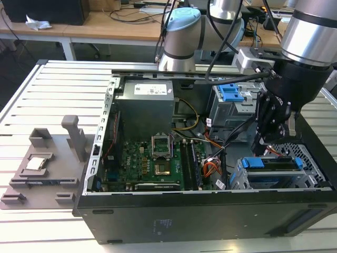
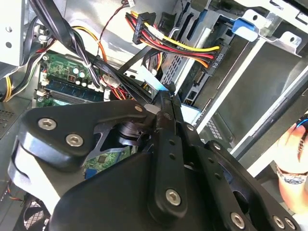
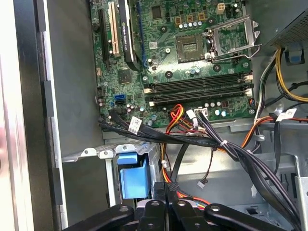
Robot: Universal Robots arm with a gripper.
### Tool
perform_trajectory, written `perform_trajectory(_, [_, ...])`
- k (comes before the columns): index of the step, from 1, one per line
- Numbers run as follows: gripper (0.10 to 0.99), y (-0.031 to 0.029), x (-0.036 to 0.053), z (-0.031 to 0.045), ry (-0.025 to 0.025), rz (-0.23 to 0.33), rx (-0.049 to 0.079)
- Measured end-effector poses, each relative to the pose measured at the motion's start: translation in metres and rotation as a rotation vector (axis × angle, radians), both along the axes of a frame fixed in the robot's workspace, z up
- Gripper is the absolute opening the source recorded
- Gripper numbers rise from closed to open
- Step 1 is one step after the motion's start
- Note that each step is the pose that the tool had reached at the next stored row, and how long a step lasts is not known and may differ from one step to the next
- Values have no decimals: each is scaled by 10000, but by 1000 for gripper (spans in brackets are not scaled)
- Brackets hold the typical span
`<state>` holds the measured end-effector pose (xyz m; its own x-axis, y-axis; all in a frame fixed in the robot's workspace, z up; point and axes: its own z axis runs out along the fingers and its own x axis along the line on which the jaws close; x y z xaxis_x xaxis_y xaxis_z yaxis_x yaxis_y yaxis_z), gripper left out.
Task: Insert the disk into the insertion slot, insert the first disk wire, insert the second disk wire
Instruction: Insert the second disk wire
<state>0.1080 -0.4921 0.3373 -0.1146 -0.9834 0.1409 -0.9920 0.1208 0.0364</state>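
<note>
The gripper point(image 1: 262, 142) hangs inside the open computer case point(image 1: 210, 216), just above the disk point(image 1: 274, 167). The disk stands on edge in the insertion slot point(image 1: 239, 178) of the silver cage, at the exterior view's right. In both wrist views the jaws are pressed together with no gap; whether a wire sits between them I cannot tell.

Disk point(image 1: 271, 164) in insertion slot point(image 1: 238, 180), exterior view's right of motherboard point(image 1: 147, 163); hand point(image 1: 266, 141) above.

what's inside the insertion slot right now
The blue-framed disk stands in the insertion slot; the slot's walls hide its lower part.
</note>
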Motion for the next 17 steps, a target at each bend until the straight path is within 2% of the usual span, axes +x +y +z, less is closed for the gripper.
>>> perform_trajectory(2, [129,0,0,21,-1,1,-37])
perform_trajectory(5, [129,-1,0,118,0,33,-49])
perform_trajectory(8, [129,-5,32,119,27,236,-51])
perform_trajectory(10, [129,-6,107,113,88,558,-51])
perform_trajectory(13, [129,-6,181,101,144,894,-49])
perform_trajectory(17, [129,-46,184,89,154,1150,-52])
